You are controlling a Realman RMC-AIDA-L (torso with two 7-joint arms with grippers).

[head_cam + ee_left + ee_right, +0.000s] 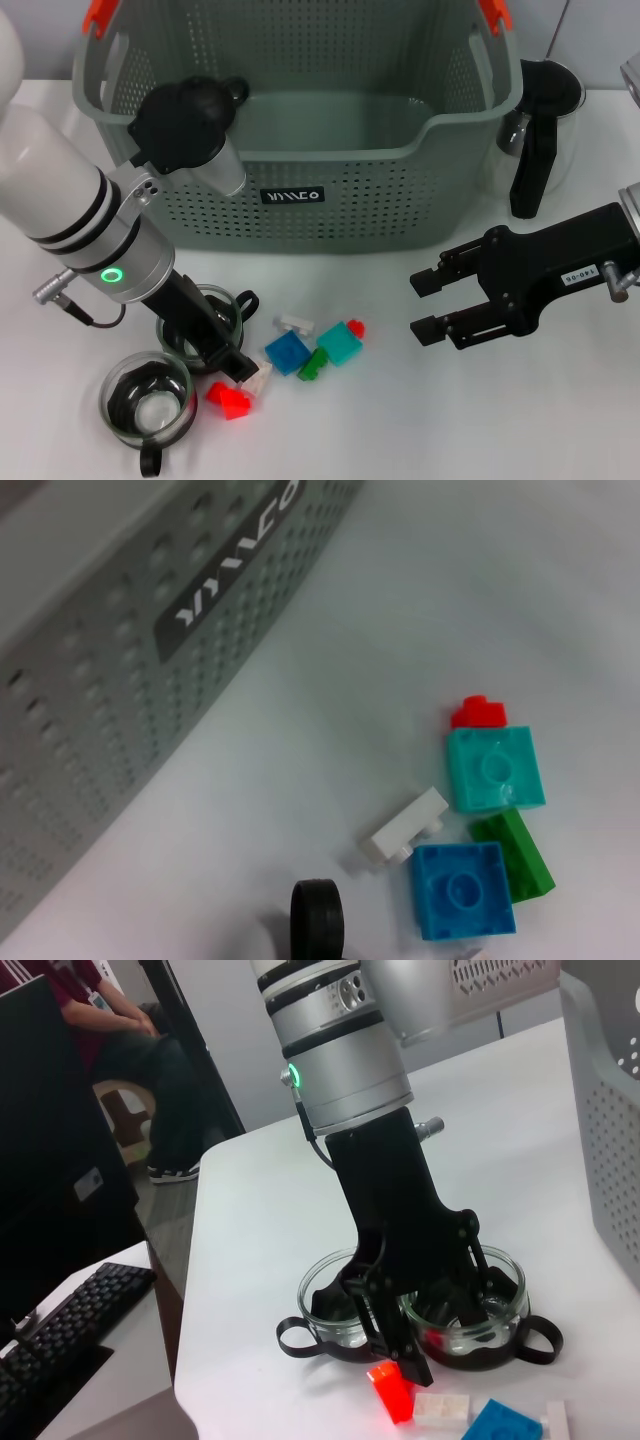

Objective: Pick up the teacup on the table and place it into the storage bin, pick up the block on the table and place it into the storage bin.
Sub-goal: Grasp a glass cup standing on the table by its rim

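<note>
A glass teacup with a black handle stands just in front of the storage bin. My left gripper is low over it. In the right wrist view its fingers are spread apart astride that teacup's rim, one inside and one outside. A second glass teacup sits nearer the table's front edge. The blocks lie in a loose cluster: blue, teal, green, white and red. My right gripper hovers open to the right of the blocks, holding nothing.
A glass jug with a black handle stands right of the bin. The left wrist view shows the bin wall with its black label, the blocks and a teacup handle. A person sits beyond the table's left edge.
</note>
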